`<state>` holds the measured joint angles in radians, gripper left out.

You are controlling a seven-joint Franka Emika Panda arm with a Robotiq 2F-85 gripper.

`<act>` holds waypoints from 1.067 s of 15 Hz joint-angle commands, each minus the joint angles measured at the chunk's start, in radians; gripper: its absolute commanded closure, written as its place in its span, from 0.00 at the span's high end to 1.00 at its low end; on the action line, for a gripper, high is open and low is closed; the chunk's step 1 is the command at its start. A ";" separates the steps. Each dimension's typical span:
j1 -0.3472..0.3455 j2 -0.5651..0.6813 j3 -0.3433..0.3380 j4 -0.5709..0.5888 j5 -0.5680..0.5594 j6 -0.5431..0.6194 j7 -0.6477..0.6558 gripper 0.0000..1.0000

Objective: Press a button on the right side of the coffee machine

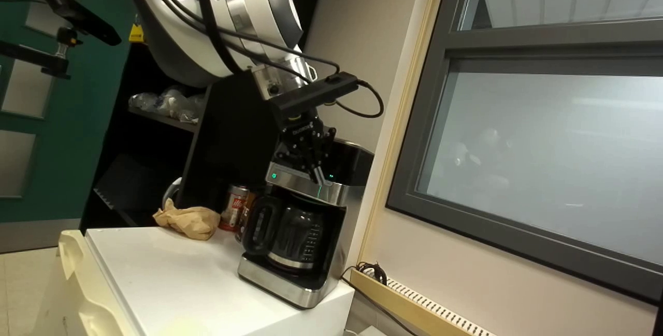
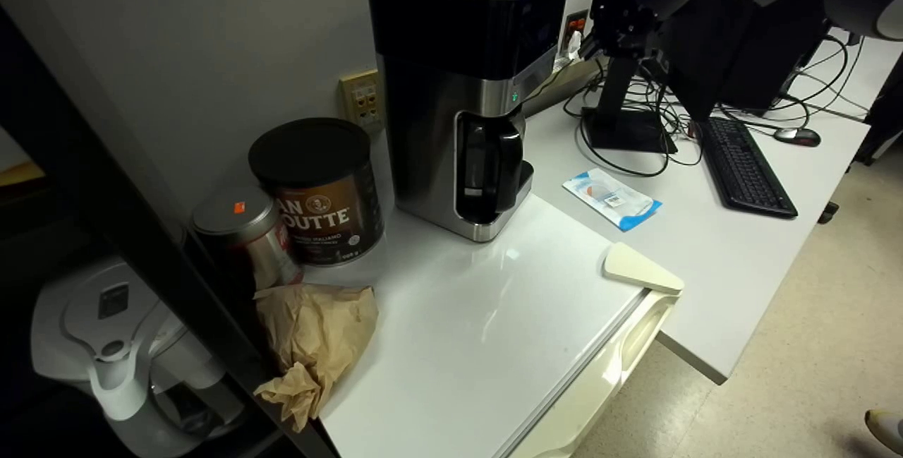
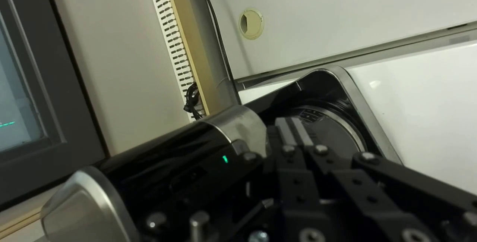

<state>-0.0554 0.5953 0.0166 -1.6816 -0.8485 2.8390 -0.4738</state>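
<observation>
Pincer (image 1: 318,176): one, mine; two fingers (image 3: 285,132), drawn together, tips side by side. I hold it at the upper front of the coffee machine (image 2: 430,140); a gap between tips and machine shows in an exterior view.

Coffee machine: one, black and silver, upright on the white worktop (image 1: 171,279), near the wall. Green lights (image 1: 274,175) on its upper part: two. Carafe (image 1: 298,232): one, dark glass, seated inside the machine, black handle; whether it holds anything I cannot tell.

Tub (image 2: 328,214): one, brown, lettered, black lid on, beside the machine. Can (image 1: 234,207): one, red and silver, lid on, next to the tub. Contents of both hidden from me.

Paper bag (image 2: 317,338): one, brown, crumpled, by the can; its inside I cannot see.

Jug (image 2: 120,387): one, white and grey, partly hidden by a black post (image 2: 137,232); contents not visible to me.

Plastic bags (image 1: 178,104): clear, on a dark shelf (image 1: 163,121), too bunched for me to count.

Desk (image 2: 712,260): one, white, beside the worktop. On it, keyboard (image 2: 748,165): one, black. Mouse (image 2: 797,137): one. Packet (image 2: 612,197): one, white and blue, lying flat.
</observation>
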 commanded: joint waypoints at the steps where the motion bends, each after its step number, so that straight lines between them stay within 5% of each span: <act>1: 0.012 0.056 0.003 0.080 0.030 -0.020 -0.041 0.01; 16: 0.026 0.118 0.011 0.163 0.033 -0.015 -0.051 0.01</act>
<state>-0.0365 0.6828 0.0207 -1.5679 -0.8435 2.8353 -0.4821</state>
